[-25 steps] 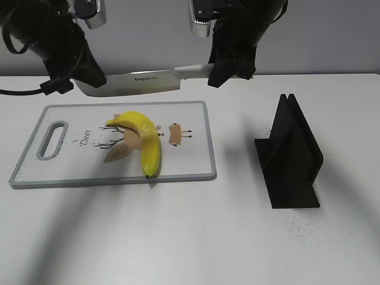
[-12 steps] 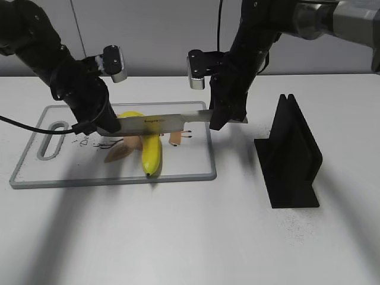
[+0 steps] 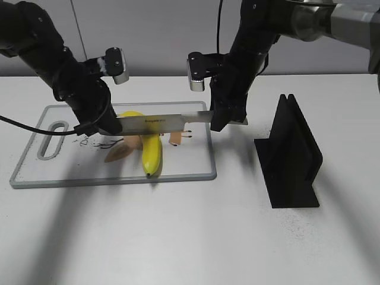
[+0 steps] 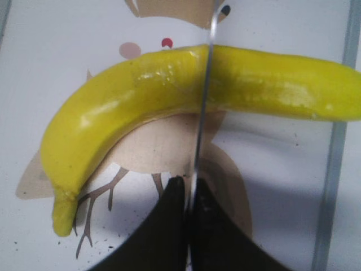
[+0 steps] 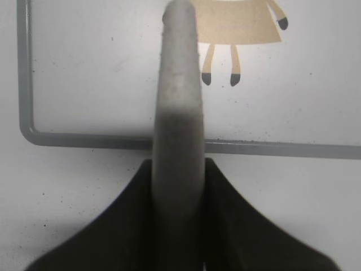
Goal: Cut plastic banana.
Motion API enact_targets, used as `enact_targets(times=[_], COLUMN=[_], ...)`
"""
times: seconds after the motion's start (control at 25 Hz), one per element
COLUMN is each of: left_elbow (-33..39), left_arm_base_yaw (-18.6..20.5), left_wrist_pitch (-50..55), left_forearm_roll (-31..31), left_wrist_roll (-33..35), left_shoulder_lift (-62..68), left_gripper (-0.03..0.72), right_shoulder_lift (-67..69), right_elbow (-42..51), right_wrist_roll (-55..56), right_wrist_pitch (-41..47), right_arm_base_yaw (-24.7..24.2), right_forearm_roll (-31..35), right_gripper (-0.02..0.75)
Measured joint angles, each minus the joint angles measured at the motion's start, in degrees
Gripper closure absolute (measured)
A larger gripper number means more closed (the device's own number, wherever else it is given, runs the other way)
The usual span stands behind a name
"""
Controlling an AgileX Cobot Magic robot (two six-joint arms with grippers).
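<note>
The plastic banana [image 3: 152,153] lies yellow and curved on the white cutting board [image 3: 193,160]. A long knife [image 3: 159,123] is held level across the banana's middle. My left gripper [image 3: 110,126] is shut on the blade's tip end. My right gripper [image 3: 223,117] is shut on the pale handle [image 5: 179,84]. In the left wrist view the blade [image 4: 203,107] runs straight across the banana [image 4: 130,99], seen edge-on between my left gripper's [image 4: 189,192] closed jaws. In the right wrist view my right gripper [image 5: 179,183] clamps the handle over the board's rim [image 5: 113,139].
A black slotted knife stand [image 3: 291,155] is on the table to the right of the board. The board has a handle slot [image 3: 52,139] at its left end and deer drawings under the banana. Bare white table lies in front.
Both arms have come almost straight down with the knife, from above the banana to across it. Over the last half second hardly anything moved.
</note>
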Motion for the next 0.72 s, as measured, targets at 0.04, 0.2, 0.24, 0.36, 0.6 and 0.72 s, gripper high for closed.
enact_targets(times=[0.04, 0.2, 0.24, 0.36, 0.6, 0.72], left_elbow=[0.1, 0.8, 1.1, 1.4, 1.5, 1.5], left_arm_base_yaw=[0.0, -0.1, -0.2, -0.3, -0.2, -0.2], left_wrist_pitch=[0.0, -0.4, -0.3, -0.3, -0.7, -0.4], left_forearm_roll=[0.0, 0.8, 1.2, 2.6, 3.8, 3.9], left_wrist_roll=[0.0, -0.2, -0.3, -0.5, -0.8, -0.8], left_shoulder_lift=[-0.3, -1.5, -1.9, -4.0, -10.1, -12.8], left_gripper=[0.697, 0.697, 0.697, 0.697, 0.697, 0.697], right_shoulder_lift=[-0.3, -1.2, -1.5, -2.4, -6.1, -8.1], right_elbow=[0.1, 0.4, 0.4, -0.7, -3.0, -3.1], right_wrist_roll=[0.0, 0.0, 0.0, 0.2, 1.2, 1.4], right_wrist_pitch=[-0.1, -0.2, -0.2, 0.0, 0.3, 0.4], right_arm_base_yaw=[0.1, 0.2, 0.4, 0.5, 0.5, 0.5], right_forearm_roll=[0.0, -0.1, -0.1, -0.2, -0.7, -0.7], right_gripper=[0.545, 0.545, 0.545, 0.545, 0.545, 0.545])
